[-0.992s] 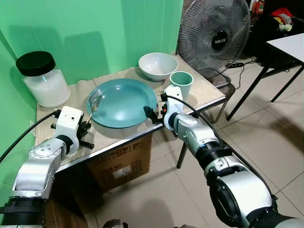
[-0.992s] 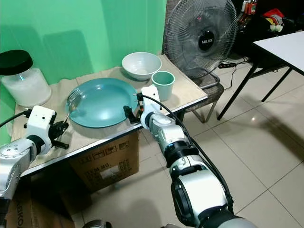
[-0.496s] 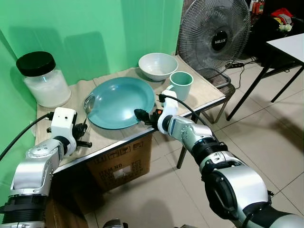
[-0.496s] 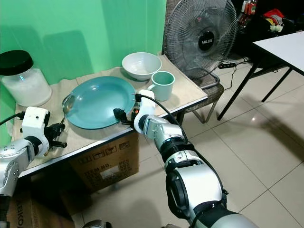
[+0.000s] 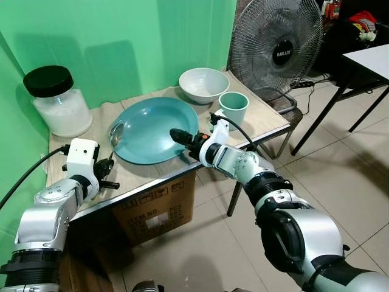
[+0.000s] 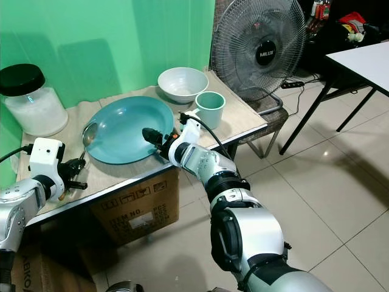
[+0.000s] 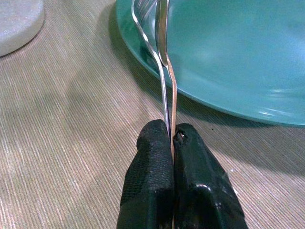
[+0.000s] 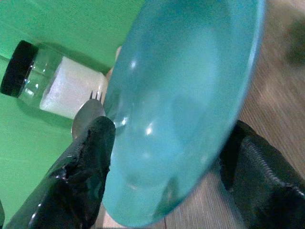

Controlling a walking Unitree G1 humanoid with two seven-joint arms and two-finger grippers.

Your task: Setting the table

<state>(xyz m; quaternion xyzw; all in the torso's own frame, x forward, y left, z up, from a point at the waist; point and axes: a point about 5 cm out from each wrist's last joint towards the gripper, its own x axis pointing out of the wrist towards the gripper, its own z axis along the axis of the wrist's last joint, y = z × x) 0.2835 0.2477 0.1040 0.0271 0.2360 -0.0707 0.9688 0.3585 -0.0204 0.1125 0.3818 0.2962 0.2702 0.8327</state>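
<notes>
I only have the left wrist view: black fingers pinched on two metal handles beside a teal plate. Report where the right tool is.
Observer: The right tool is open, straddling the plate's near rim, with one finger over the plate.
Operator: Tell me what stands beyond the plate.
Observer: A white bowl is at the far edge, with a teal cup beside it.
Operator: Now say what is on my left side.
Observer: A black-lidded jar stands in the far left corner, beyond the left tool and its cutlery.
</notes>
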